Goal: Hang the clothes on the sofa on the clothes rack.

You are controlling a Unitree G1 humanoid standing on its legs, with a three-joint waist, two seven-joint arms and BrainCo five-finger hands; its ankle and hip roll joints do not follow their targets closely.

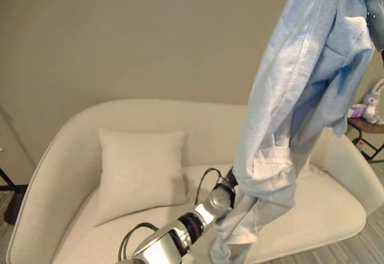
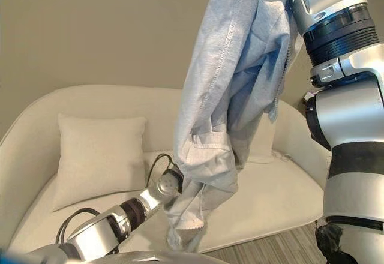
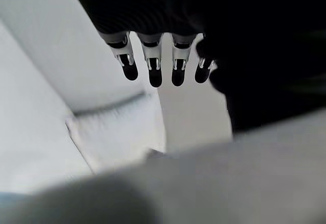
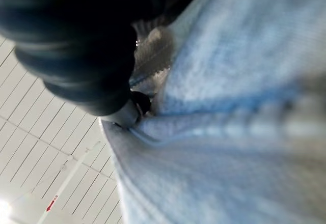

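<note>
**Shirt lifted, rack not yet reached**

Left eye view: the blue shirt (image 1: 300, 102) is hanging above the sofa (image 1: 72, 150).

Left wrist view: the left robot hand (image 3: 153, 63) is extending straight fingers, holding nothing.

Right wrist view: the right robot hand (image 4: 130, 109) is gripping shirt cloth; hanging remains.

Both eye views look down at the sofa (image 1: 90, 132); wrist views close.
</note>
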